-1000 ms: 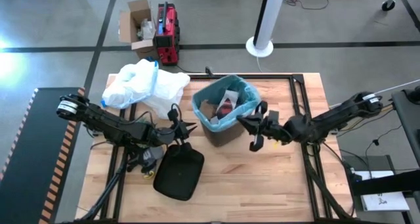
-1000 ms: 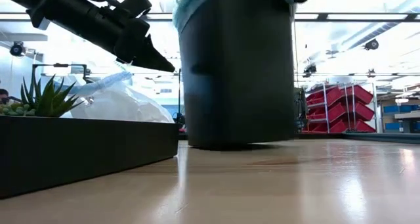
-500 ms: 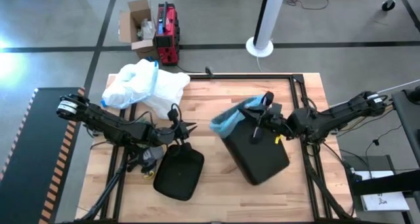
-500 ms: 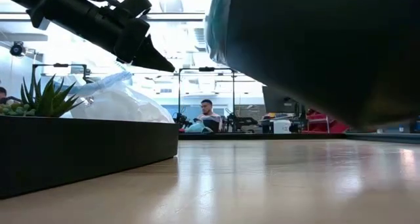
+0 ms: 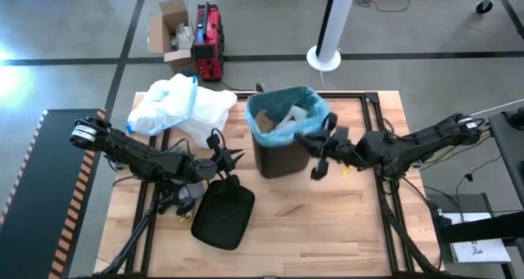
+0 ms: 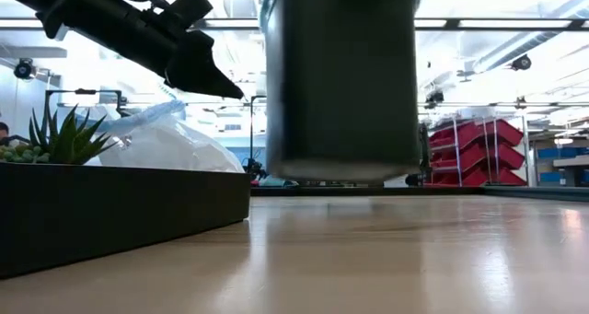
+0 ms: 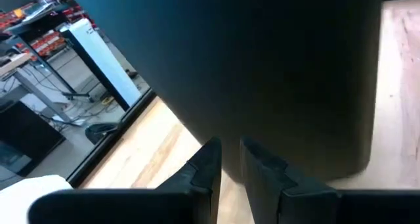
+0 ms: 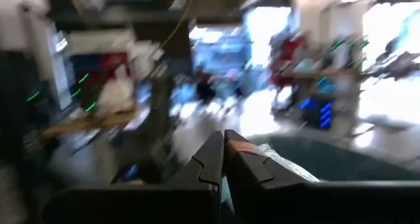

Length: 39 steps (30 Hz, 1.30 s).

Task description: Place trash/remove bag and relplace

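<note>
From above, the dark bin (image 5: 282,144) stands upright at the table's (image 5: 327,230) centre, tipped slightly toward twelve o'clock, its light-blue bag (image 5: 264,125) folded over the rim and the trash (image 5: 282,119), brown paper and pale wrappers, sitting inside. The right gripper (image 5: 315,152) is at the bin's three o'clock side, fingers drawn together on the bag's rim there. The left gripper (image 5: 232,159) waits off at the bin's nine o'clock, well clear, above a black tray (image 5: 223,216), with a white plastic bag (image 5: 176,107) at its eleven o'clock. Down at table height, the bin (image 6: 342,84) fills the middle and a sliver of light shows beneath its base, so it hangs just off the wood; the left gripper (image 6: 221,86) points in from ten o'clock, apart from the bin, over the tray (image 6: 120,213) with a green plant (image 6: 60,137) behind it. On the left wrist, the fingers (image 7: 207,168) sit close together with a narrow gap, gripping nothing, the bin's dark wall (image 7: 262,73) just ahead. On the right wrist, heavy blur, but the fingertips (image 8: 213,152) meet, with blue bag (image 8: 289,165) bunched right beside them.
</note>
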Motion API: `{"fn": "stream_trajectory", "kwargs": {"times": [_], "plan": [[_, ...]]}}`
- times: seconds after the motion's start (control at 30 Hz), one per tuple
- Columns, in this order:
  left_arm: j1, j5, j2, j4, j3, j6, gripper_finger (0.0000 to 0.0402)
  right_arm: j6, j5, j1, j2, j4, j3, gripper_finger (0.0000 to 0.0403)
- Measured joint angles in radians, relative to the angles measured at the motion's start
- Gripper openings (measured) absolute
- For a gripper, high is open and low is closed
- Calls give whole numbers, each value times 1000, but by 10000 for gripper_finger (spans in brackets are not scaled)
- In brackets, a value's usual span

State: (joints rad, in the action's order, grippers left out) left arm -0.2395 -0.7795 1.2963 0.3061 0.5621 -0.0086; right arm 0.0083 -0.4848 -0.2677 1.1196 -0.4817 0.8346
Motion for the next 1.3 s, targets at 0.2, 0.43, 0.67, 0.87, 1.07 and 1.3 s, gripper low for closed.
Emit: {"fn": "stream_trajectory", "kwargs": {"times": [0.2, 0.43, 0.67, 0.87, 1.07, 1.3], "plan": [[-2, 0, -2, -2, 0, 0, 43, 93, 17, -101, 74, 15, -55, 0], [-2, -4, -9, 12, 0, 23, 43, 158, -15, -179, 132, 54, -67, 0], [-2, -8, -37, 93, 37, 115, 43, 71, -170, -181, 94, 44, -65, 0], [-3, -8, -41, 55, 111, 173, 43, 1, -190, -175, 48, 49, -56, 0], [-12, 8, -37, 45, 147, 183, 43, 88, -201, -168, 50, 165, -56, 0], [-42, 86, -36, 45, 161, 182, 43, 98, -219, -150, 69, 169, -56, 0]]}}
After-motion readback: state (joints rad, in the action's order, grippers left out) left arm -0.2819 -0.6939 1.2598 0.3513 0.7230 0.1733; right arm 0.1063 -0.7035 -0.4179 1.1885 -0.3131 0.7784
